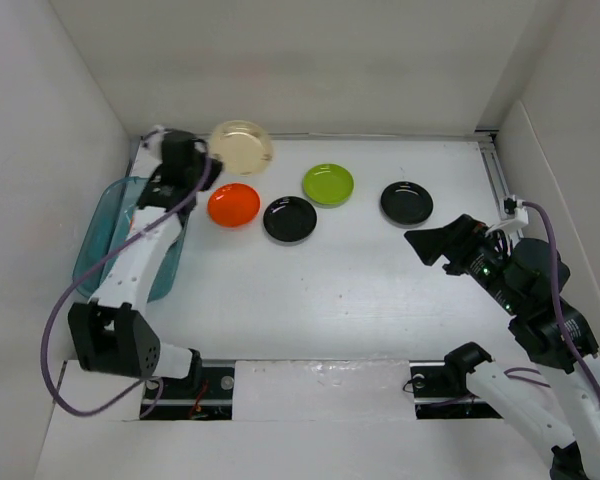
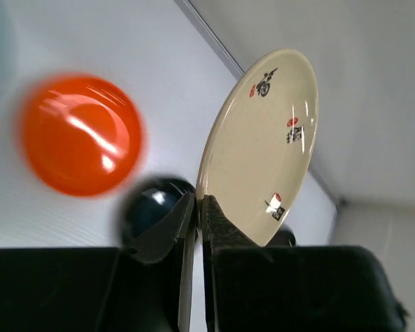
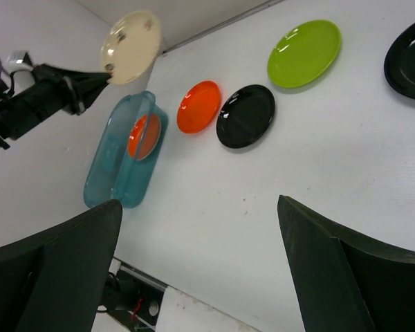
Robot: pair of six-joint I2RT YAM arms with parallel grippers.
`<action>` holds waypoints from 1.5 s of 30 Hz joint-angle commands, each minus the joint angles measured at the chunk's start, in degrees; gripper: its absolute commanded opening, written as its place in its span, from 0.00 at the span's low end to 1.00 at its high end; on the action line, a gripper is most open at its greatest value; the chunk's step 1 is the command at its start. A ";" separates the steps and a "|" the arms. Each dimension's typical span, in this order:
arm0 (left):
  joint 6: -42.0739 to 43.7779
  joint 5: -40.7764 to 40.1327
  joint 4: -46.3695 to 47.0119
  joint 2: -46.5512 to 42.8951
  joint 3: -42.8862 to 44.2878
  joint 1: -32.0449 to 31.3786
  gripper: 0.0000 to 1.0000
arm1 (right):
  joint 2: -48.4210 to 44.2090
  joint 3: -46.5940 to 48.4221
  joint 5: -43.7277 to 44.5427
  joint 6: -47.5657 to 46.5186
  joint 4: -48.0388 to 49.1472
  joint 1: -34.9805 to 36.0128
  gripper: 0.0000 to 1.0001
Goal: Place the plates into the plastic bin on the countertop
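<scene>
White countertop [image 1: 360, 290], white walls [image 1: 280, 60] all round, pretty bare setup. Left gripper [image 1: 210, 165] is clamped tight on the rim of the cream plate [image 1: 242, 147], which is up off the counter at the far-left corner, just past the far end of the plastic bin [image 1: 100, 235].

From the top view that plate is just a plain pale disc. The left wrist view is where the little black and red marks on its face show up, plus the two fingers [image 2: 225, 225] nipping its lower edge with the plate tilted steeply (nearly edge-on to that camera).

Four plates lie flat on the counter in a loose row: orange plate [image 1: 233, 204], black plate [image 1: 289, 218] just beside it, lime green plate [image 1: 328, 184], then a second black plate [image 1: 406, 203] off to the right.

Only the right wrist view shows the inside of the bin: a second orange plate [image 3: 144, 136] lies roughly flat in there, towards the far end. From above, the left arm covers that spot.

Right gripper [image 1: 432, 245] hangs over the right side of the counter near the second black plate, jaws spread wide, nothing in them.
</scene>
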 commanded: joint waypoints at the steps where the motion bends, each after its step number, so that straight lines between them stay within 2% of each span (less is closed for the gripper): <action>1: 4.80 5.48 -3.21 -6.27 -6.99 15.85 0.00 | 0.21 1.11 -1.68 -0.06 3.93 -0.36 1.00; 4: 8.13 9.17 -4.09 -9.00 -9.91 25.99 0.00 | 0.92 0.06 -2.57 -0.06 5.51 -0.36 1.00; 5: 9.10 10.23 -4.09 -9.01 -10.70 31.77 0.00 | 0.92 0.05 -3.35 -0.06 6.30 -0.36 1.00; 8: 12.09 11.91 -4.62 -7.08 -11.32 39.36 0.00 | 2.32 -0.48 -4.58 -0.06 7.88 -0.36 1.00; 11: 13.50 11.38 -4.09 -3.49 -11.32 41.49 0.00 | 3.38 -1.00 -5.72 -0.06 8.50 -0.36 1.00; 14: 14.03 7.36 -4.09 -0.58 -11.32 41.49 0.00 | 3.91 -1.52 -6.25 -0.06 9.03 -0.36 1.00; 22: 11.40 5.67 -5.23 1.63 -12.55 42.28 0.00 | 3.38 -1.53 -5.55 -0.59 8.41 -0.36 1.00; 23: 11.40 5.67 -5.23 1.02 -12.03 42.28 0.10 | 2.86 -1.53 -4.94 -0.59 7.89 -0.36 1.00; 24: 11.40 5.67 -5.23 0.40 -12.03 42.28 0.40 | 2.86 -1.53 -4.94 -0.59 7.89 -0.36 1.00; 26: 12.10 5.06 -5.23 -2.23 -11.33 42.28 0.46 | 2.86 -1.53 -4.94 -0.59 7.89 -0.36 1.00; 29: 12.71 2.79 -7.25 -6.53 -10.63 42.28 0.66 | 2.86 -1.53 -4.94 -1.12 7.89 -0.36 1.00; 32: 14.81 5.56 -7.25 -10.13 -9.84 42.28 0.99 | 3.38 -1.53 -4.94 -1.12 7.89 -0.36 1.00; 35: 16.22 9.70 -6.21 -14.69 -9.30 38.70 0.99 | 3.38 -1.53 -5.47 -1.12 8.41 -0.36 1.00; 39: 12.90 13.49 1.07 -17.97 -12.63 22.11 0.99 | 3.91 -2.14 -4.86 -1.12 8.94 -0.36 1.00; 40: 10.54 12.71 2.23 -17.97 -14.29 14.24 0.99 | 3.91 -2.14 -4.85 -0.60 8.94 -0.36 1.00; 42: 8.94 11.30 6.43 -14.57 -16.15 6.90 0.99 | 3.91 -2.14 -4.15 -0.59 8.94 -0.36 1.00; 43: 7.98 8.68 7.15 -13.06 -16.85 0.77 0.99 | 3.91 -2.14 -3.54 -0.59 8.94 -0.36 1.00; 45: 6.83 6.21 8.56 -9.73 -18.26 -3.75 0.99 | 3.91 -2.67 -3.53 0.11 9.47 -0.36 1.00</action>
